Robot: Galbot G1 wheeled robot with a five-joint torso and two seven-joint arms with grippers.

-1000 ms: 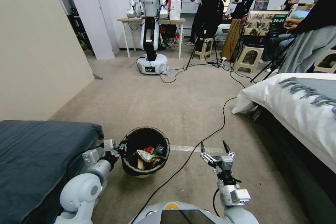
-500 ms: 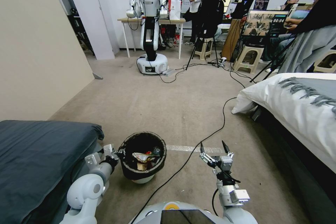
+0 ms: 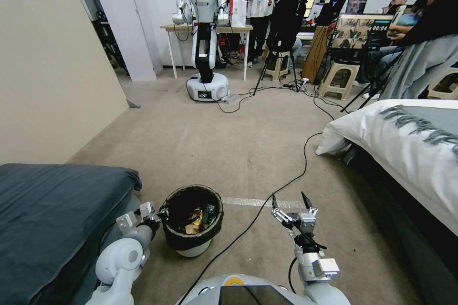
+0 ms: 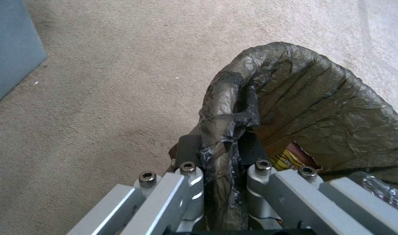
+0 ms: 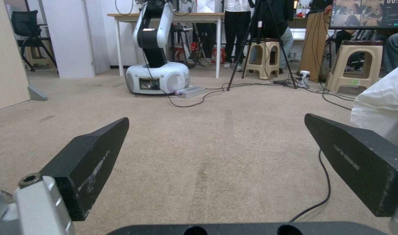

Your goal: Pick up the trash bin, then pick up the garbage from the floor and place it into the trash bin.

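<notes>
On the carpet beside the dark bed (image 3: 47,209), the bin (image 3: 192,228) sits with garbage (image 3: 200,217) inside, the left gripper (image 3: 155,214) clamped on its lined rim. The right gripper (image 3: 292,202) hovers nearby, jaws wide apart and empty. The task looks near done; any next move needs litter located first.

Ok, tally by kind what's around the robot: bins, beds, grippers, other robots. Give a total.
Small round white plastic trash bin, dark bag liner: 1
Beds: 2, dark grey-blue bed and white-covered bed
Grippers: 2, left gripper and right gripper
White wheeled robot near the wooden table: 1
Total: 6
</notes>
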